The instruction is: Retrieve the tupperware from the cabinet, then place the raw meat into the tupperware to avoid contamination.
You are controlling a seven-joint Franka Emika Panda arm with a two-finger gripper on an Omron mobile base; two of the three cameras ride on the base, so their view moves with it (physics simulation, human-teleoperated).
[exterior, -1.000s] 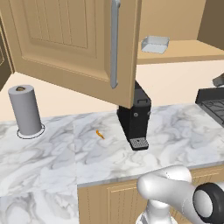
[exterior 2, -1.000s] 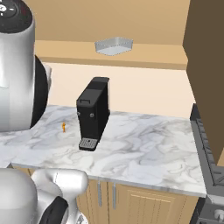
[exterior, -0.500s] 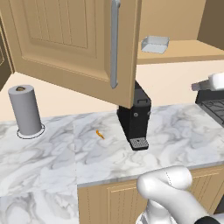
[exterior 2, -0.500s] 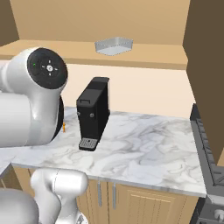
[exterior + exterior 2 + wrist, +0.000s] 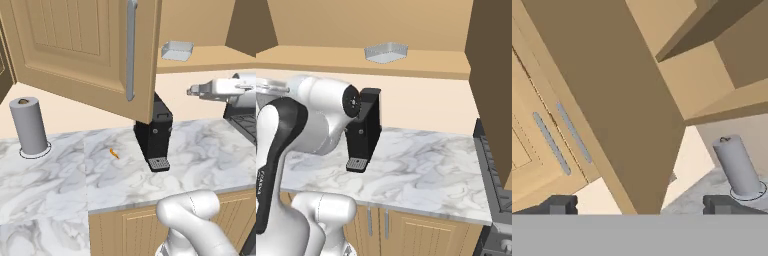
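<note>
A simulated kitchen, seen from behind a white robot arm whose curved base fills the 6 o'clock edge of the left base view. Just beyond it lies a marble counter. On the counter, at about 9 o'clock, stands a grey paper-towel roll; near the centre lies the raw meat, a tiny orange-red sliver; just right of it stands a black coffee machine. Higher, at 3 o'clock, the gripper reaches leftward, its fingers spread wide with nothing between them; in the hand view the two dark fingertips sit far apart. Above the counter the cabinet door hangs open, its silver bar handle toward 12 o'clock. Farthest back, at 1 o'clock on the open shelf, rests the tupperware, also visible at 12 o'clock in the right base view. It looks light, stiff and smooth, likely slippery, so pinching one thin side wall over the rim seems the surest hold. Compared with a second ago, the arm has swung forward and the hand has come into sight at the right; the tupperware, meat and door are unchanged.
</note>
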